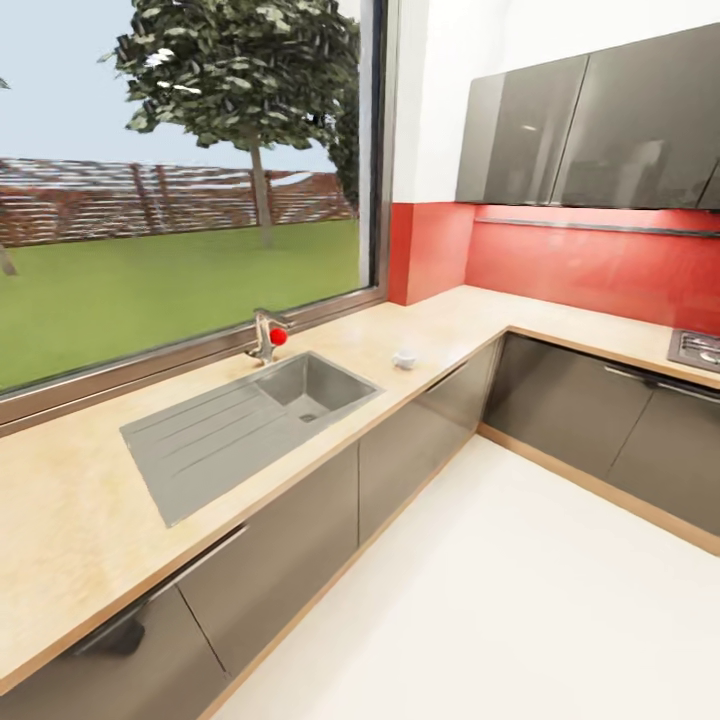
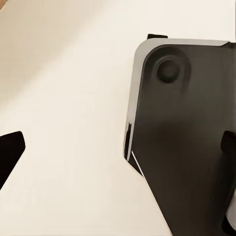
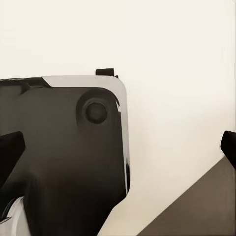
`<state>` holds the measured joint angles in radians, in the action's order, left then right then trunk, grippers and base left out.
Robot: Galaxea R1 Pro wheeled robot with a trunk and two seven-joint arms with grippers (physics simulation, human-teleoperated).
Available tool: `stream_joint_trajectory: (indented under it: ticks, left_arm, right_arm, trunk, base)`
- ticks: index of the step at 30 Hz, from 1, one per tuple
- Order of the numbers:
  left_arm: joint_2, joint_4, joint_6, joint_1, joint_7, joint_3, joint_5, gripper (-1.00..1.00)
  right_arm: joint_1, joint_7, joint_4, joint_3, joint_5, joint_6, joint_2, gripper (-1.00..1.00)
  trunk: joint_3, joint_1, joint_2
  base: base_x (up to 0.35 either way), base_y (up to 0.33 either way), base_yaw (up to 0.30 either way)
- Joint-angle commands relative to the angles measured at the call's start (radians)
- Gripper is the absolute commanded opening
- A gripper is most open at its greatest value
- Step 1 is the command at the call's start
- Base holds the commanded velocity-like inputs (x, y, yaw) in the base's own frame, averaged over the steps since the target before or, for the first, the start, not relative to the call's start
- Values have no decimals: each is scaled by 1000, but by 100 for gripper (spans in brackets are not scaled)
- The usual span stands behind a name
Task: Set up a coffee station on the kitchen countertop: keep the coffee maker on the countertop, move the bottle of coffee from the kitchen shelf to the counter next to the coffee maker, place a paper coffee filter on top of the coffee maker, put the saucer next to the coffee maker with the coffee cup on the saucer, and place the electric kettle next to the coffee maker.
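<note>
Both jaws spread wide, empty, kitchen countertop (image 1: 60, 520), sink (image 1: 250, 420), white floor (image 1: 520, 600)

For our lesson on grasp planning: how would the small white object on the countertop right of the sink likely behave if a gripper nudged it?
The small white object looks tiny and low, so probably light and apt to slide on the smooth countertop. Its material is too small to tell; if paper, it would crumple.

I see the long light wood-grain countertop (image 1: 60, 520) mostly bare: grey steel sink (image 1: 250, 420) with chrome tap (image 1: 266, 335) beneath the window, a small white object (image 1: 404, 358) near the corner, glossy dark-grey wall cabinets (image 1: 600, 130) overhanging the far run.
</note>
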<state>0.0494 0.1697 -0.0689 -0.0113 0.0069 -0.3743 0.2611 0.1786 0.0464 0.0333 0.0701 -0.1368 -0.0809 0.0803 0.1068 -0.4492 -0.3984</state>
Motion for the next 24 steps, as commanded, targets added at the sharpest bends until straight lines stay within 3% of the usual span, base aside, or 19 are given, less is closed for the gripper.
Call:
stream_joint_trajectory:
  ticks: [1, 24]
  left_arm:
    - [0, -1, -4, -1, 1, -8, 10, 100]
    - [0, -1, -4, -1, 1, -9, 10, 100]
  right_arm:
    - [1, 4, -1, 7, -10, -4, 0, 100]
    - [1, 4, -1, 8, -9, -3, -1, 100]
  trunk:
    - [2, -1, -2]
    - [2, -1, -2]
  base:
    - [229, -213, 0]
    - [229, -213, 0]
